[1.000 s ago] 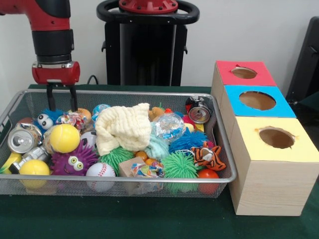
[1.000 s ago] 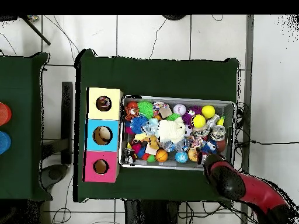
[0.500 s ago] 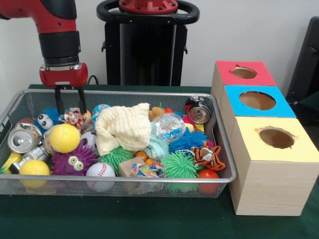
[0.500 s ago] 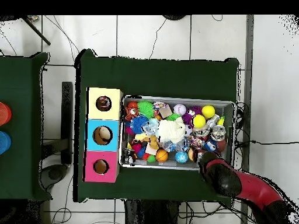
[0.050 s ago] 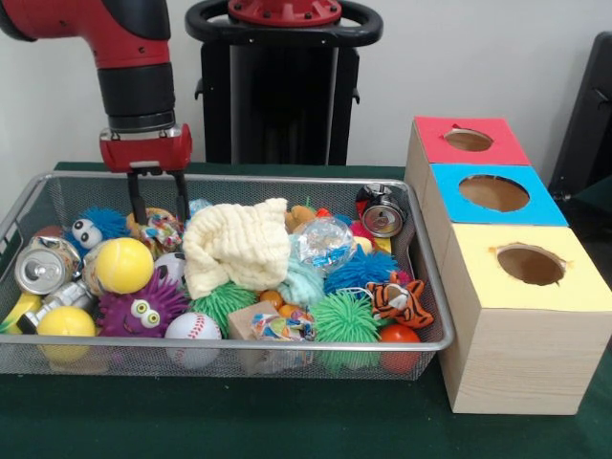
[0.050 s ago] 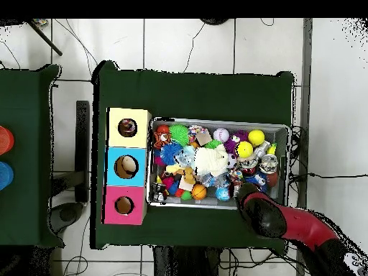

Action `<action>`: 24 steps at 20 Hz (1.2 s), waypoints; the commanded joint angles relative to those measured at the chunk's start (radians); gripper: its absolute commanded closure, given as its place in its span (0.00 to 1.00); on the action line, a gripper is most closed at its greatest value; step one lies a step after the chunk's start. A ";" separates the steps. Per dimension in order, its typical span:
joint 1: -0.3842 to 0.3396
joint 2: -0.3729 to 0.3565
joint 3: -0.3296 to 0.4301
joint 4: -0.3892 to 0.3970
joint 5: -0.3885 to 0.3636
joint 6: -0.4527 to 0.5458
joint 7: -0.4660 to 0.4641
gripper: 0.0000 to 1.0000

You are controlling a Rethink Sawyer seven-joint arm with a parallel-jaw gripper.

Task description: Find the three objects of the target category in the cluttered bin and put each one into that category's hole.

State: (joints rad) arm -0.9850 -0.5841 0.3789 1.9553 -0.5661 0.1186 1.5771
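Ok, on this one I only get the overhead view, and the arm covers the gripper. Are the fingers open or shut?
Observer: Open. In the front view the gripper points straight down with a clear gap between its fingers.
Reviewer: Anything in that gap?
Observer: A small multicoloured toy sits just below the tips. I can't tell whether they touch it.
Reviewer: And the white patch in the middle of the bin?
Observer: That's a cream cloth, crumpled in a heap on top of the other things in the bin.
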 commanded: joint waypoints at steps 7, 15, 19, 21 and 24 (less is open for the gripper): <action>0.021 0.002 -0.031 -0.073 -0.046 -0.023 0.069 0.00; 0.004 -0.009 -0.048 -0.087 -0.046 -0.023 0.067 0.00; 0.008 -0.012 -0.068 -0.096 -0.040 -0.024 0.076 0.00; 0.007 -0.011 -0.068 -0.095 -0.040 -0.024 0.074 0.00; 0.006 -0.009 -0.069 -0.097 -0.040 -0.026 0.072 0.00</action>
State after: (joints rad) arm -0.9693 -0.5892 0.3322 1.9547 -0.5661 0.1186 1.5771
